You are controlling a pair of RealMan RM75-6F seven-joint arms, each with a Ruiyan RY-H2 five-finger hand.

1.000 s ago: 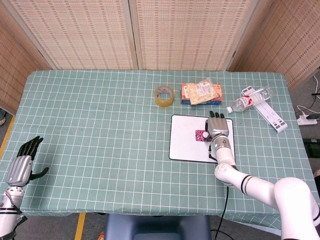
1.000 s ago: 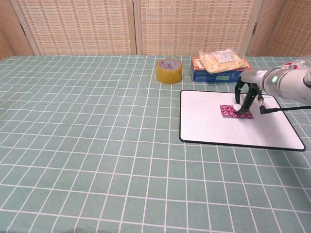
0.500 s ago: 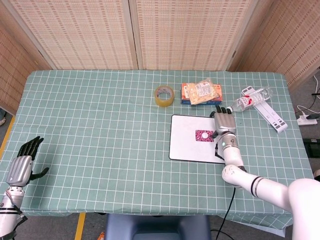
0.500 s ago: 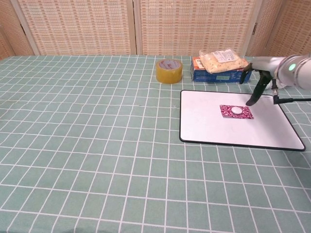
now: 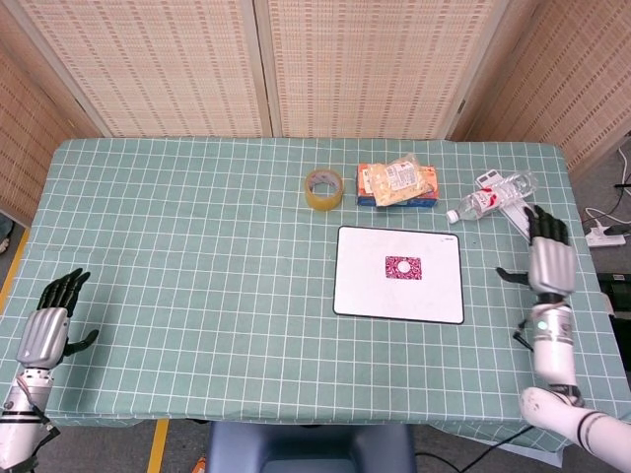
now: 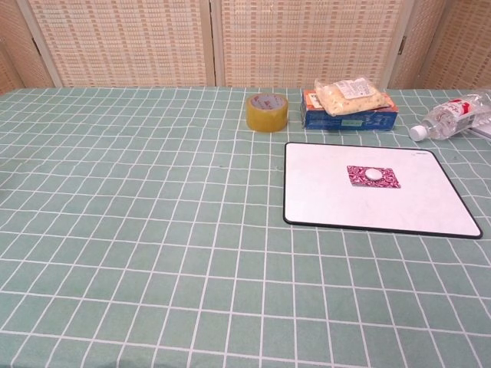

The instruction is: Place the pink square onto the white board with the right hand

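On the white board (image 5: 367, 296) lies the pink square (image 5: 402, 266), flat, with a small white round object on top, so the job looks done; the right robot hand (image 5: 550, 264) sits beside it, fingers wide, holding nothing.

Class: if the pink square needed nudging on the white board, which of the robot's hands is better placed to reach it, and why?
The right hand: it hovers open just past the white board's right edge, close to the pink square. The left hand sits at the table's far left edge, much farther away.

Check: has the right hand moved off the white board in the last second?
Yes. The right hand has drawn back rightward, clear of the white board, leaving the pink square on it.
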